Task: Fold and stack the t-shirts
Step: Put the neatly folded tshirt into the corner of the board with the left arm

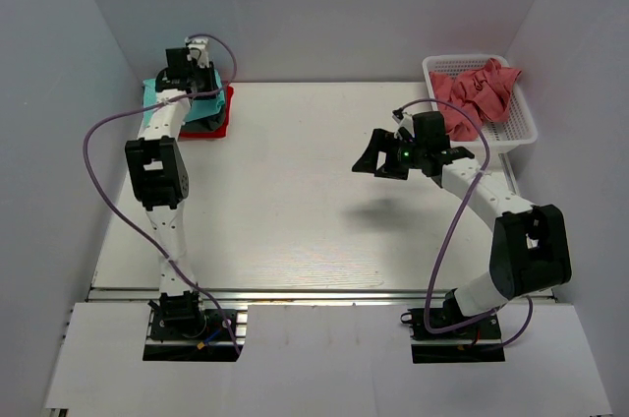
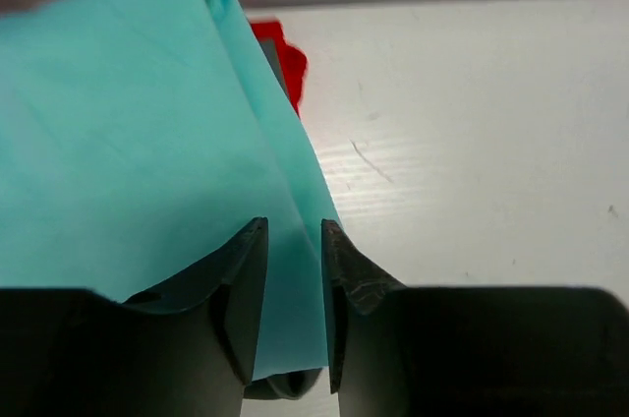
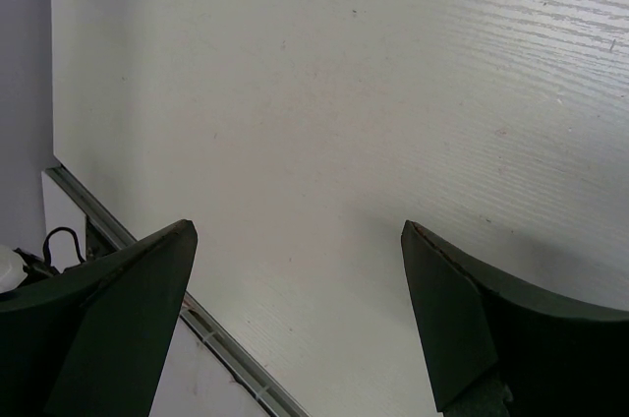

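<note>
White table (image 1: 295, 191), pale walls (image 1: 324, 14); the teal-green t-shirt (image 2: 118, 142) lies at the far-left corner. Only the left wrist view shows left gripper (image 2: 294, 225) jaws nipping it. Right gripper (image 3: 297, 230) jaws stand wide, empty.

Place: a robot lab test cell, not a home or a shop.
Enclosure: plain pale walls (image 1: 324, 14) close in a bare white table (image 1: 295, 191) at the back and on both sides.
Machines: a left arm (image 1: 157, 171) and a right arm (image 1: 491, 210), both bolted to a metal rail (image 1: 314, 292) at the table's near edge.
Wiring: purple cables (image 1: 86, 147) hang in loose loops along each arm.
Props: a white plastic basket (image 1: 462, 60) holding pink shirts (image 1: 477, 92), and a pile of shirts (image 1: 222, 114) in the far left corner.
</note>
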You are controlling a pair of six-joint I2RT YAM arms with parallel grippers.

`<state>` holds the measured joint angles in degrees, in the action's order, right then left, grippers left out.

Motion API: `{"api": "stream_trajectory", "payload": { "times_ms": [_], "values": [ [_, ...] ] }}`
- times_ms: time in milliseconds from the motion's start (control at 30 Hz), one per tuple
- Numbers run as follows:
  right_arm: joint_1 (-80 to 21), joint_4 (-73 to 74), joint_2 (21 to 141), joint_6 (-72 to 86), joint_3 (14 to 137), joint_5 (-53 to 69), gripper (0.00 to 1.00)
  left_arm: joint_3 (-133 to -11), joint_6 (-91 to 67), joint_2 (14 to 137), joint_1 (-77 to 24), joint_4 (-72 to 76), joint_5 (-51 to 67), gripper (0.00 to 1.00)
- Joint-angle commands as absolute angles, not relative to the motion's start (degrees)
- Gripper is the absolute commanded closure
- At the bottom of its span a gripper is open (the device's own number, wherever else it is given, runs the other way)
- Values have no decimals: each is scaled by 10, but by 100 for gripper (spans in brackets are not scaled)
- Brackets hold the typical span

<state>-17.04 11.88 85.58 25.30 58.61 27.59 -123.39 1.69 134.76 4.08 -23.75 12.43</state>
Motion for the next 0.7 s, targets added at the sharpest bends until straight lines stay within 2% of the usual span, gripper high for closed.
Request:
{"api": "stream_trajectory", "payload": {
  "times_ms": [0,267,433,533,600,633,667],
  "values": [
    [-170,101,862,250,585,286,10,-1187,23,1354,30,-250,148,62],
    [-169,105,863,240,578,286,10,-1133,6,1367,30,-270,133,76],
    [-169,109,848,236,580,279,10,-1116,12,1335,30,-248,182,76],
    [-169,112,835,231,585,269,10,-1140,18,1311,25,-256,199,68],
    [-170,112,820,233,589,256,10,-1152,18,1280,25,-264,209,52],
    [-168,112,817,233,591,252,10,-1157,25,1268,19,-264,215,32],
    [-169,110,806,233,591,245,10,-1158,25,1238,19,-264,221,17]
  ]
}}
